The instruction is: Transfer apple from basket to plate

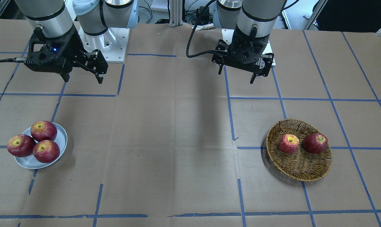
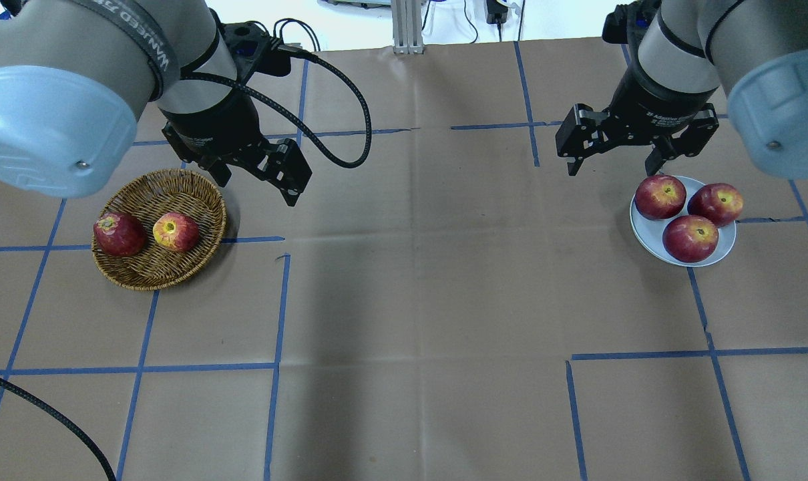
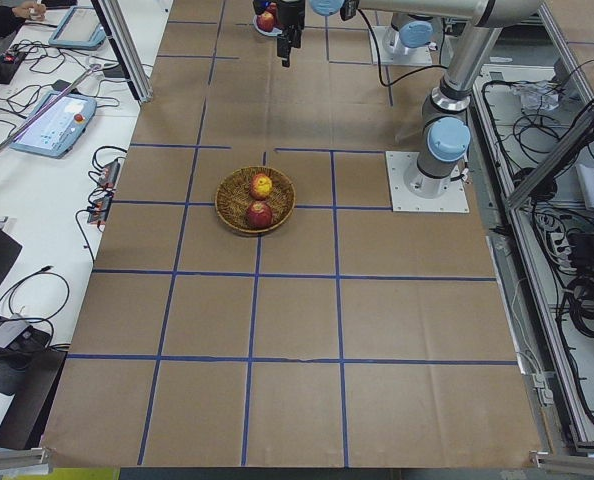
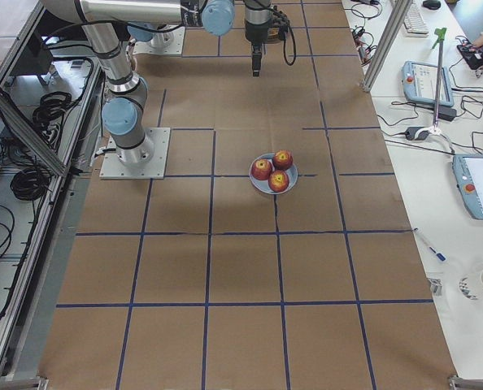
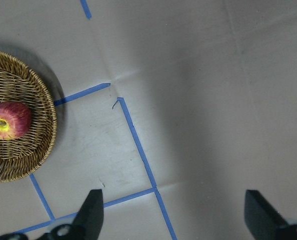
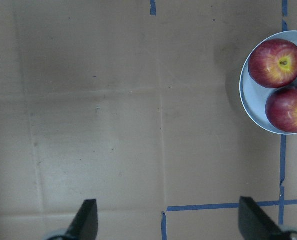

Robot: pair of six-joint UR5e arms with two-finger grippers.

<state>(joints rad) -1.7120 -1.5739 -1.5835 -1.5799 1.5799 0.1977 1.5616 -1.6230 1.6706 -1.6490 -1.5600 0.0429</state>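
Note:
The wicker basket (image 1: 300, 170) holds the pinkish-red streaky apple (image 1: 288, 143) and a darker red apple (image 1: 315, 143). In the overhead view the basket (image 2: 157, 274) is at the left, the streaky apple (image 2: 175, 232) to the right of the dark one (image 2: 119, 234). The pale plate (image 2: 644, 227) at the right carries three dark red apples. My left gripper (image 2: 257, 187) is open and empty, hovering just right of the basket's far rim. My right gripper (image 2: 611, 170) is open and empty, just left of the plate's far edge. The left wrist view shows the apple (image 5: 8, 120) in the basket (image 5: 38, 150).
Brown cardboard with blue tape lines covers the table (image 2: 417, 300). The three apples (image 1: 44, 130) fill most of the plate (image 1: 26, 162). The right wrist view shows the plate's rim (image 6: 246, 95) at its right edge. An operator desk with tablets runs along the table side opposite the arm bases.

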